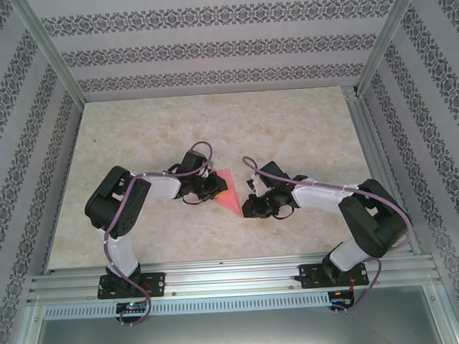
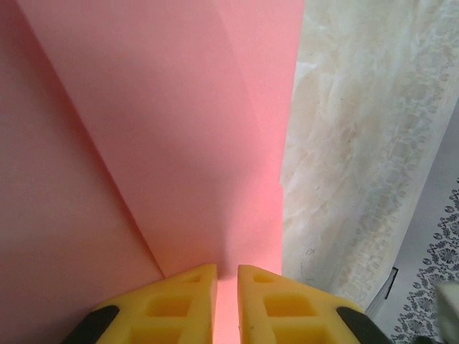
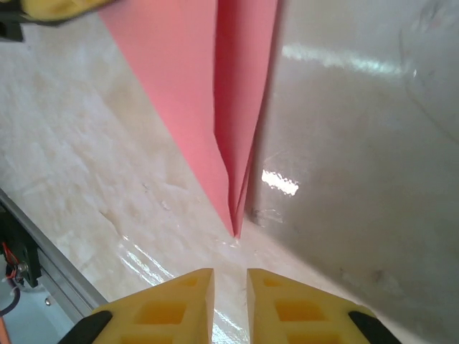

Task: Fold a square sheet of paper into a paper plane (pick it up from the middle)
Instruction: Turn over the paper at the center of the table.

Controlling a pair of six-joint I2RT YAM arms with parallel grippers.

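paper plane (image 1: 227,190) flat on table (image 1: 303,123), near its middle. My left gripper (image 2: 226,272) over plane's broad part, jaws a crack apart, can't tell if pinching. My right gripper (image 3: 229,275) just off plane's nose, slightly parted, empty. Risk: left snags top layer on lift, creases spring open.

Far half of marbled beige bench (image 1: 212,119) free. Centre tight: pink-red folded paper plane (image 1: 228,192) lies betw. left claw (image 1: 213,189) & right claw (image 1: 254,197).

The table (image 1: 136,130) is seen from high behind; the paper plane (image 1: 229,189) is shared, viewed closely by both wrist cameras.
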